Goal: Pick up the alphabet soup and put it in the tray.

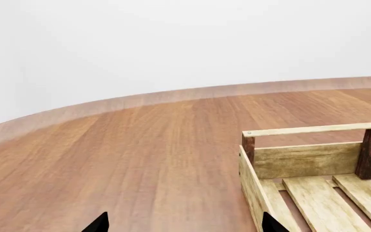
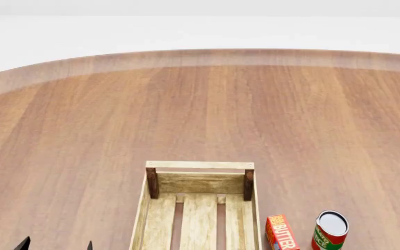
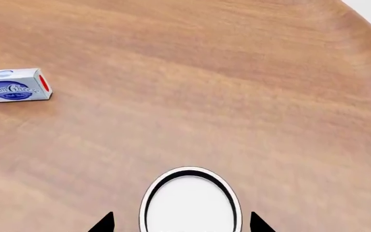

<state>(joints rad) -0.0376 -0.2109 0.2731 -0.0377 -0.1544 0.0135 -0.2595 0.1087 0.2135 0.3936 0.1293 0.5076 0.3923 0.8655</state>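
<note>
Left wrist view: wooden table (image 1: 140, 145) w/ a curved pale edge against a white wall; the tray (image 1: 314, 169) sits close to the left gripper (image 1: 184, 224), one short end wall w/ two dark corner posts and a top rail visible, slatted floor bare in the part shown. Only two black fingertips (image 1: 98, 223) poke in at the frame edge, well apart w/ nothing between them, so jaws spread wide; one tip overlaps the tray's near long wall in the pic, contact can't be told. Head view: tray (image 2: 200, 182) near bottom centre, running toward the robot, far end wall facing the table's far side. Just right of it a red butter box (image 2: 281, 233) lying flat, then a red-and-green can (image 2: 330, 230) w/ a pale lid, near the box but apart. Left gripper (image 2: 55, 244) tips show at bottom left, apart from the tray. Right gripper not seen here; no blue can seen here either. Right wrist view: right gripper (image 3: 182, 223) tips spread, a can (image 3: 190, 203) w/ white lid and dark rim directly between them, seen from above; label hidden, so can't confirm it's the alphabet soup. Tips not pressed on it as far as visible, gaps show both sides. A cream cheese box (image 3: 13, 85), white-blue w/ red end, lies on its side well apart.
</note>
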